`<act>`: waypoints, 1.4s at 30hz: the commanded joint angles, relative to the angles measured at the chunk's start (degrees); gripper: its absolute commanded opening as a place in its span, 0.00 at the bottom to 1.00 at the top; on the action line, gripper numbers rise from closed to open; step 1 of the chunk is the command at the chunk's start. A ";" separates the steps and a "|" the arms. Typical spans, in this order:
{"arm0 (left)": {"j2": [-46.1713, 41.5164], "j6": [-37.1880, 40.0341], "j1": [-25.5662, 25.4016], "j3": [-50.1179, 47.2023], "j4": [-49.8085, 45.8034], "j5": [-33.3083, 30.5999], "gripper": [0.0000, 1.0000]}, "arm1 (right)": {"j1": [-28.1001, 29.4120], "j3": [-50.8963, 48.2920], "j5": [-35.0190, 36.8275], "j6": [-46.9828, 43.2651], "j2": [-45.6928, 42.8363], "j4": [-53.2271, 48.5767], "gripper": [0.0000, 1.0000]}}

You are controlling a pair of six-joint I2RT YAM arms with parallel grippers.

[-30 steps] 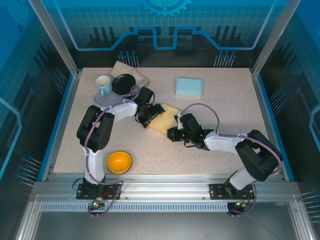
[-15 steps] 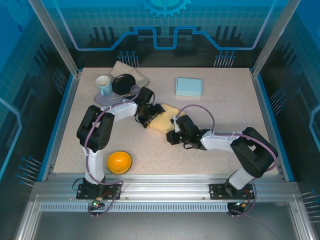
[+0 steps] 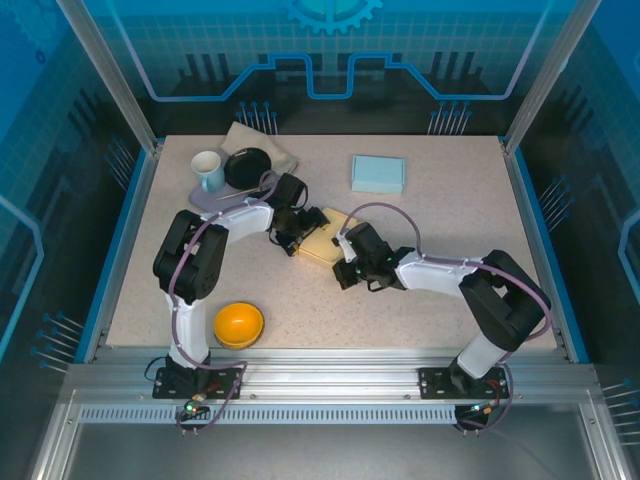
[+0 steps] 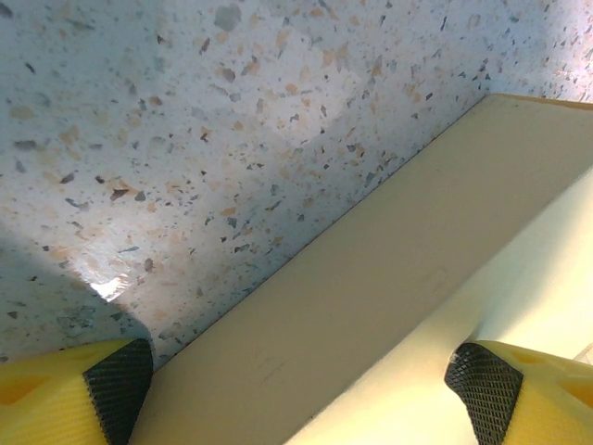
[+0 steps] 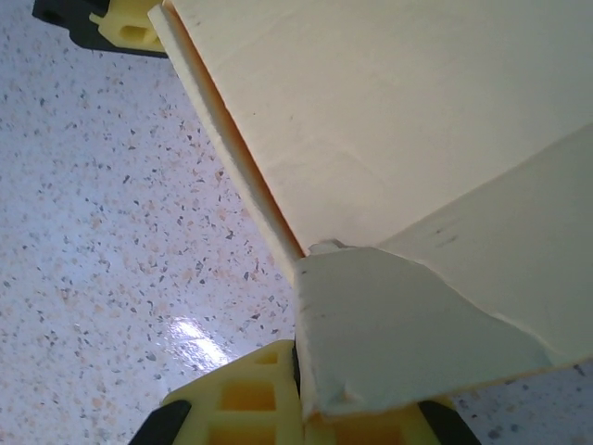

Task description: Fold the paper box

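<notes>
Mid-fold near the middle of the worktop (image 3: 450, 225), the paper box (image 3: 330, 236) has its near-corner flap (image 5: 398, 324) pinched tight in the right hand (image 3: 346, 270) while the left hand (image 3: 298, 232) straddles its left wall wide open; next, that flap likely needs swinging over.

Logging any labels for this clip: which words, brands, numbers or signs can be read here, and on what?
No text can be read anywhere.
The paper box shows plain cream faces with faint scuffs.
The light blue box, the mug and the orange bowl carry no visible print.
The back panel bears a gear drawing and line patterns, no letters.
</notes>
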 commanded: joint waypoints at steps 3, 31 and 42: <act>5.38 -1.88 -0.43 -2.99 -4.19 0.83 0.90 | 3.09 0.99 1.50 -12.47 2.22 -0.97 0.00; 5.94 -0.93 0.61 -1.53 -5.34 1.76 0.90 | 2.26 0.80 0.94 -13.75 -13.21 -16.49 0.53; 5.67 -0.39 0.70 -1.34 -5.95 1.71 0.90 | -0.58 8.32 5.92 -31.63 -9.33 -19.16 0.47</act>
